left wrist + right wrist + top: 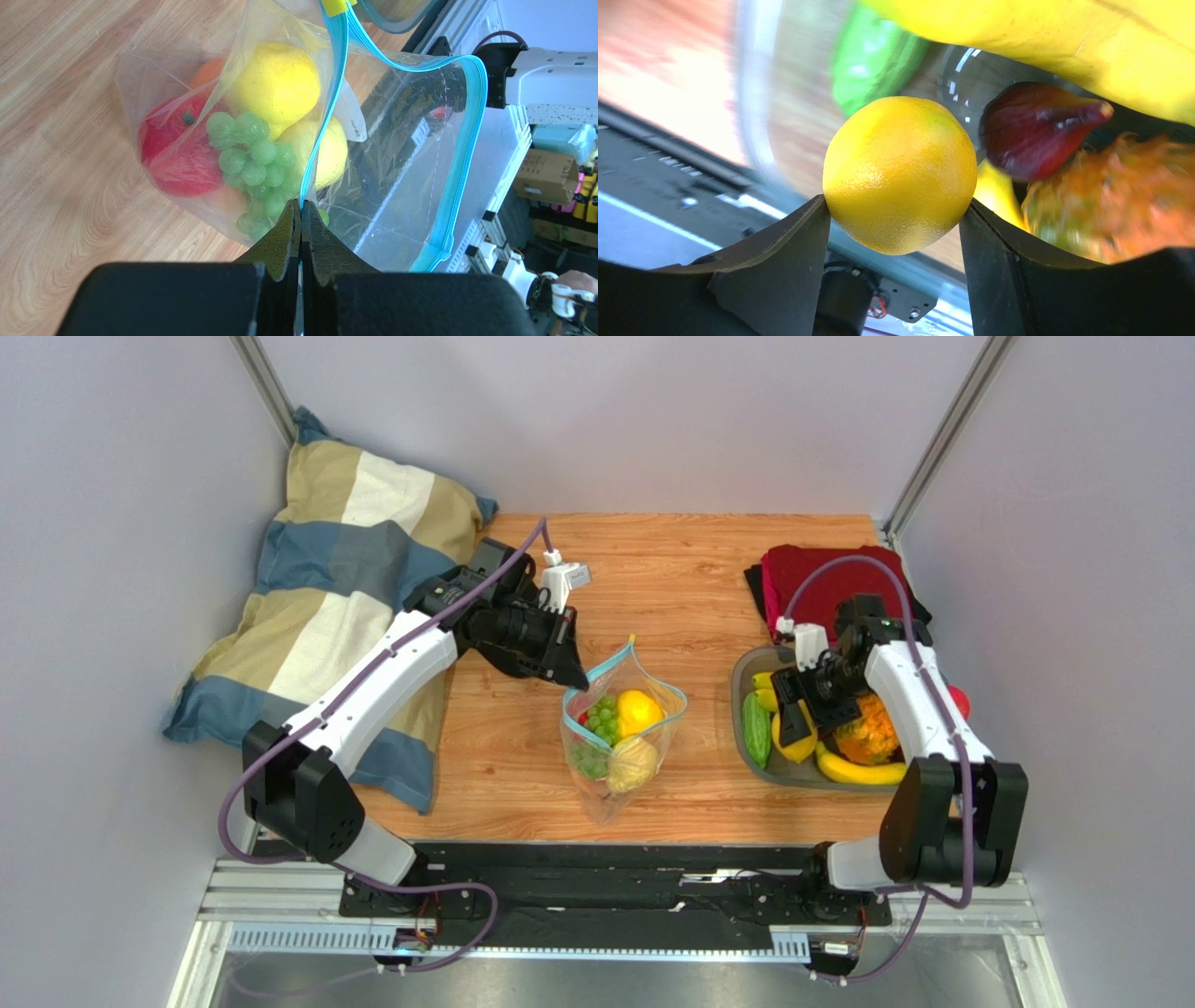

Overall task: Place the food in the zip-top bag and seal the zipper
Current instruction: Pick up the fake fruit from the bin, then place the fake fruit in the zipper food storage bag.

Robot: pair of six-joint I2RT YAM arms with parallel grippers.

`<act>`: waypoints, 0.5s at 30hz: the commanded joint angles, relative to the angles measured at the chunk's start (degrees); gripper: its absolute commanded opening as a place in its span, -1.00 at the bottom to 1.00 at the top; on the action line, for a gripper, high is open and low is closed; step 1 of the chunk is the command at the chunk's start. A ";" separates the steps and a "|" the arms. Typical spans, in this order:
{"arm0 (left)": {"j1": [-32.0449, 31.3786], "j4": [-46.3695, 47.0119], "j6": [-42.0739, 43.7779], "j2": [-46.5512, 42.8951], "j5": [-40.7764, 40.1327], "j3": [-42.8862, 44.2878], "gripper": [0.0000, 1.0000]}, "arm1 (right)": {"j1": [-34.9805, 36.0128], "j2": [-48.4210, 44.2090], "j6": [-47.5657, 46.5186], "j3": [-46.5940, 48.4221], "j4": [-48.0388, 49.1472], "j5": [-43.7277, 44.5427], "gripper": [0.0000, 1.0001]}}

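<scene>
The clear zip-top bag (pixel 624 742) stands open mid-table, holding green grapes (pixel 249 150), a yellow fruit (pixel 277 80), a yellow pear (pixel 330 150), a red fruit (pixel 172 150) and an orange one. My left gripper (pixel 568 669) is shut on the light-blue zipper strip (pixel 328 105) of the back-left lip; in the left wrist view (pixel 301 204) the jaws are pressed together on it. My right gripper (pixel 790 717) is over the grey tray (pixel 739 703), shut on a yellow-orange round fruit (pixel 899 175) between its fingers (pixel 798 245).
The tray also holds a green cucumber (pixel 756 731), bananas (pixel 859 773), a dark red fruit (pixel 1039 129) and an orange frilly item (pixel 870 731). A red cloth (pixel 835 585) lies behind the tray. A striped pillow (pixel 337 602) lies at the left. Walls close in both sides.
</scene>
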 commanded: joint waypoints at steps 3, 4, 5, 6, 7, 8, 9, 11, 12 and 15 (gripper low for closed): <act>0.34 0.90 0.79 -1.69 1.19 0.68 -1.00 | 0.36 -9.02 -2.44 13.85 -11.91 -14.90 -0.29; 0.26 0.81 0.70 -1.60 1.28 0.68 -1.00 | 0.97 -9.55 -1.74 15.72 -11.91 -17.30 -0.29; 0.34 0.81 0.61 -1.51 1.36 0.68 -1.00 | 1.76 -9.82 -0.78 17.56 -11.39 -19.15 -0.26; 0.34 0.90 0.52 -1.42 1.37 0.68 -1.00 | 2.73 -9.91 1.58 22.02 -10.86 -21.35 -0.24; 0.34 0.90 0.43 -1.34 1.28 0.77 -1.00 | 6.30 -9.30 2.47 24.24 -9.64 -22.15 -0.24; 0.34 0.81 0.52 -1.42 1.10 0.77 -1.00 | 8.17 -8.68 3.26 26.78 -9.11 -22.59 -0.24; 0.34 0.81 0.43 -1.60 1.01 0.94 -1.00 | 10.19 -8.07 4.14 28.81 -8.58 -22.60 -0.23; 0.34 0.72 0.43 -1.68 0.67 1.20 -1.00 | 15.82 -6.31 3.89 34.00 -8.40 -22.86 -0.19; 0.34 0.72 0.52 -1.86 0.58 1.38 -1.00 | 17.66 -5.78 3.54 35.15 -8.40 -22.17 -0.17; 0.34 0.81 0.17 -2.04 0.75 1.30 -1.00 | 24.17 -2.45 2.66 38.67 -7.52 -19.89 -0.15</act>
